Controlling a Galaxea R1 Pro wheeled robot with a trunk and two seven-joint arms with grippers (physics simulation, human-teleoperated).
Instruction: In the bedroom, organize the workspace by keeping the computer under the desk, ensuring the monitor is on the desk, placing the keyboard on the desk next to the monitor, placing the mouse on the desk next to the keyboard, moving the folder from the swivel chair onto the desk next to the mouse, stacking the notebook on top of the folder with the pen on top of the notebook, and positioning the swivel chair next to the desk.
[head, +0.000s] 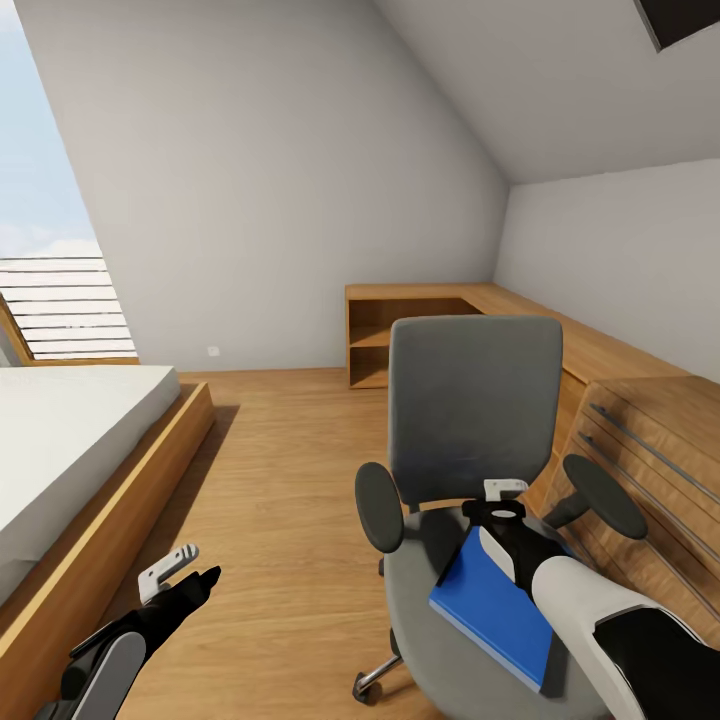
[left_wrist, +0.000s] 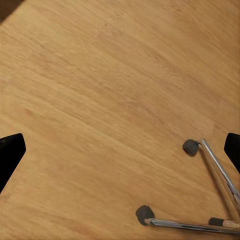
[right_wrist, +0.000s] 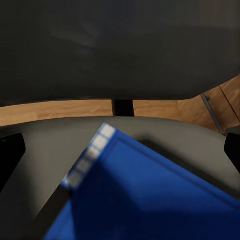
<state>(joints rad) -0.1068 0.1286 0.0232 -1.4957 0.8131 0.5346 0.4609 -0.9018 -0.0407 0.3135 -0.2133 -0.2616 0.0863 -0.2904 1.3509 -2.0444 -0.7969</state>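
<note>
Right gripper (head: 505, 500), apparently open, hovers over the folder (head: 495, 605) on the swivel chair (head: 470, 400); left gripper (head: 180, 572) open.

left hand (head: 180, 572) open, right hand (head: 505, 500) seemingly open

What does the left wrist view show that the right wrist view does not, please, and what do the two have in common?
The left wrist view alone shows the chrome star base with its casters on the wooden floor. The right wrist view alone shows the blue folder lying on the grey seat, the chair back behind it, and a wooden chest. Both show parts of the swivel chair and dark fingertips at the edges, spread apart.
</note>
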